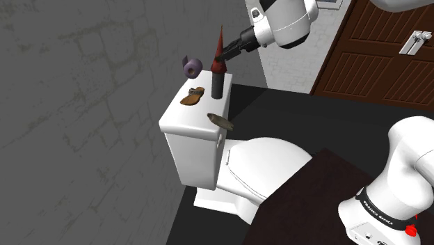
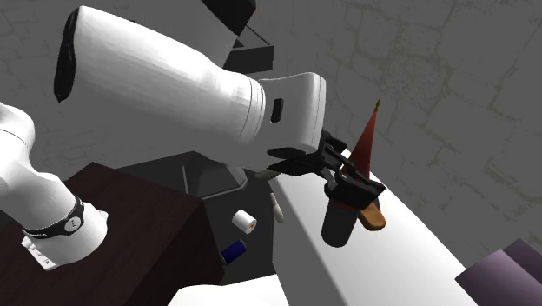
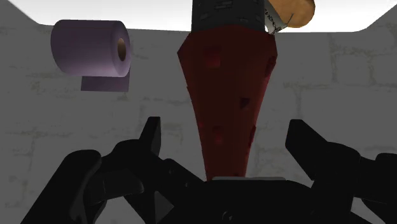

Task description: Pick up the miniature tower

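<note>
The miniature tower [image 1: 218,72] has a dark round base and a tall red cone roof; it stands upright on the white toilet tank lid [image 1: 182,120]. My black gripper [image 1: 227,54] reaches it from the shoulder view's right, level with the cone's lower part. In the wrist view the red cone [image 3: 228,89] runs up between the fingers of the gripper [image 3: 225,127], which stand open and apart from it on both sides. The second exterior view shows the gripper [image 2: 345,176] around the tower [image 2: 366,149] above its dark base.
A brown sandal [image 1: 193,96] lies on the lid beside the tower. A purple paper roll [image 1: 192,67] hangs on the grey wall behind. A brown flat object [image 1: 221,121] overhangs the lid's front edge. The toilet bowl [image 1: 264,163] is below, a brown door [image 1: 375,49] at right.
</note>
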You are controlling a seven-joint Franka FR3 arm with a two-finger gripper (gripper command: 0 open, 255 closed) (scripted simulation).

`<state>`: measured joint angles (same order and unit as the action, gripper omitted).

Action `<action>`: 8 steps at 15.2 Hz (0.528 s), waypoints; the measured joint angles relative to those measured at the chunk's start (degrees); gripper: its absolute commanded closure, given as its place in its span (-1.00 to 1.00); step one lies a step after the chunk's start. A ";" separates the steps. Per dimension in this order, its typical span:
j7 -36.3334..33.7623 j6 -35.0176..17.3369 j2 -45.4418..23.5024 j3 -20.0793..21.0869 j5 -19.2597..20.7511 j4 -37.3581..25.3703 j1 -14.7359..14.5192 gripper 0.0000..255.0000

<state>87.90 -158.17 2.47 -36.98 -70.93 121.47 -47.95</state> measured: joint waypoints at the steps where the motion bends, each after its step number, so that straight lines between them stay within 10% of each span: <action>1: 1.85 0.06 -0.60 -0.10 -2.01 0.01 -0.10 -1.00; 6: 8.58 0.62 -3.02 -0.40 -9.32 0.25 -0.08 -1.00; 7: 9.02 0.62 -3.13 -0.40 -9.80 0.32 -0.08 1.00; 8: 9.24 0.59 -3.16 -0.40 -10.03 0.31 -0.08 1.00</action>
<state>97.15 -157.57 -0.69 -37.38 -80.96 121.79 -48.02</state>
